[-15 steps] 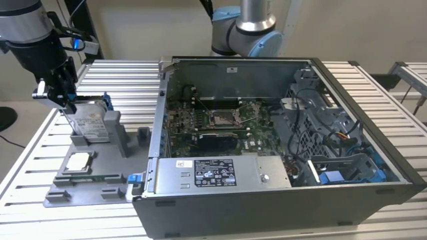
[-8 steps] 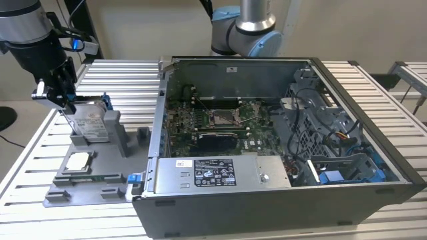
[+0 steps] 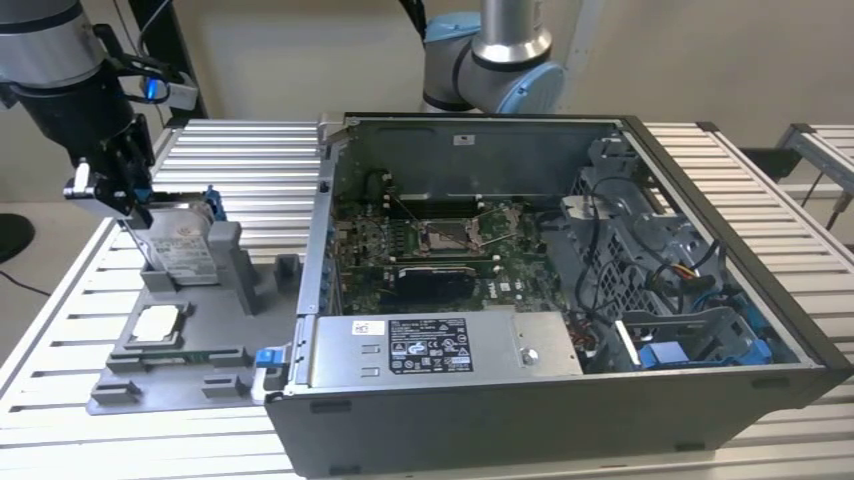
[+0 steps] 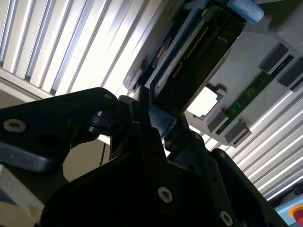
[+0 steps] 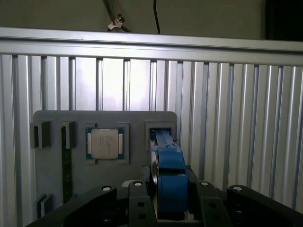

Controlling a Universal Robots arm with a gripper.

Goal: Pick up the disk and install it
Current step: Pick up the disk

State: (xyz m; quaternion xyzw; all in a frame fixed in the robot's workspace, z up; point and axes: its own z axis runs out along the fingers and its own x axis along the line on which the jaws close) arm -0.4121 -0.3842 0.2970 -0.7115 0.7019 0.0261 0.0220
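- The gripper (image 3: 131,208) (image 5: 170,201) has its black fingers (image 5: 138,204) drawn in narrow, clamping the blue plastic frame of the disk (image 3: 176,245) (image 5: 169,165) from both sides.
- The disk is a flat silver-grey metal slab with a white label. It stands on edge with its lower end in an upright grey holder (image 3: 227,265), on the exterior view's left.
- The holder rises from a grey fixture plate (image 3: 200,385) (image 5: 52,170). A square silver processor chip (image 3: 158,322) (image 5: 105,143) lies flat in a recess of the plate near the holder.
- The plate rests on a slatted aluminium table (image 3: 54,440).
- Just beside the plate, an open computer case (image 3: 534,420) lies on its side. It holds a green motherboard (image 3: 441,245), a long grey box with stickers (image 3: 461,345), cables (image 3: 667,270) and blue brackets (image 3: 667,352).
- Another robot arm (image 3: 501,60) stands behind the case.
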